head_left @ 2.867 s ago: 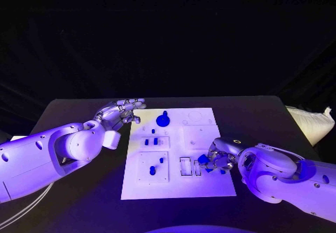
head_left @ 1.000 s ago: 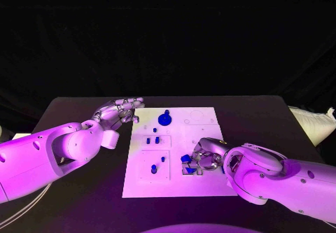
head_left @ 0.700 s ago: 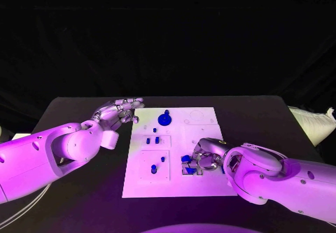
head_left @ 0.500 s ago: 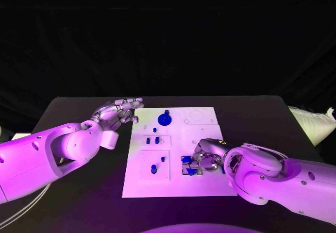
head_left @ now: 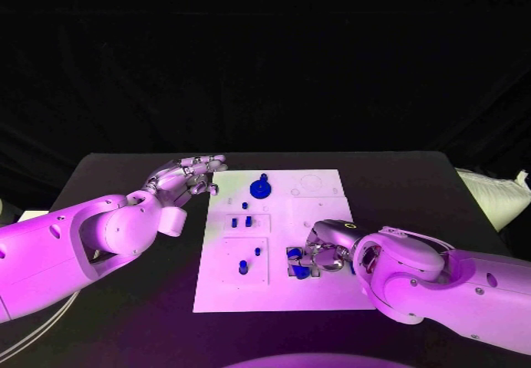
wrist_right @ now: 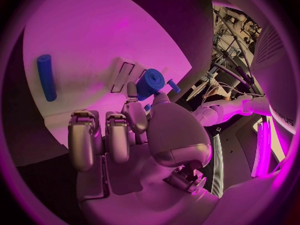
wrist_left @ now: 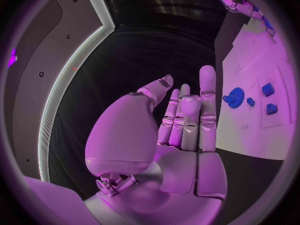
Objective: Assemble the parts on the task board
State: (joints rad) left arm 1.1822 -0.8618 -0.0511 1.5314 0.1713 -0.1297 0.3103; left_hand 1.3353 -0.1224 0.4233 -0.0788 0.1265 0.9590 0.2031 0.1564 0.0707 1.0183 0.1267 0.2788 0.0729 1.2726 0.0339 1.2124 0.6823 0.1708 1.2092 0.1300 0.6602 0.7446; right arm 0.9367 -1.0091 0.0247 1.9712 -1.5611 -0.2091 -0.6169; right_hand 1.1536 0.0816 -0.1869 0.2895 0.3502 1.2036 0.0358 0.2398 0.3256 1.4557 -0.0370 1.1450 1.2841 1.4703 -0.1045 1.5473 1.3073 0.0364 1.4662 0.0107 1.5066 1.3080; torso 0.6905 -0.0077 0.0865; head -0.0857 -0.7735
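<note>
Since 2.9 seconds ago my right hand (head_left: 322,249) has slid across the task board (head_left: 327,295) toward 9 o'clock, carrying its blue part (head_left: 295,252) from just right of the slotted block (head_left: 298,267) in the lower middle to over it. Over the last half second it has barely shifted. My right hand pinches that part between thumb and a fingertip, the other fingers curled loosely beside it; in the right wrist view the part (wrist_right: 150,83) is a short blue cylinder, held just above the white board and its narrow slots. In the head view a finger crosses the held part, so its blue shows in two patches.

My left hand (head_left: 186,175) has stayed put off the board's far left corner, at 9 o'clock of the blue gear (head_left: 260,188). It holds nothing, fingers (wrist_left: 207,92) straight and close together.

Other blue parts stand in the board's left half: two pegs (head_left: 242,222) in the middle and a peg (head_left: 242,267) nearer me.
</note>
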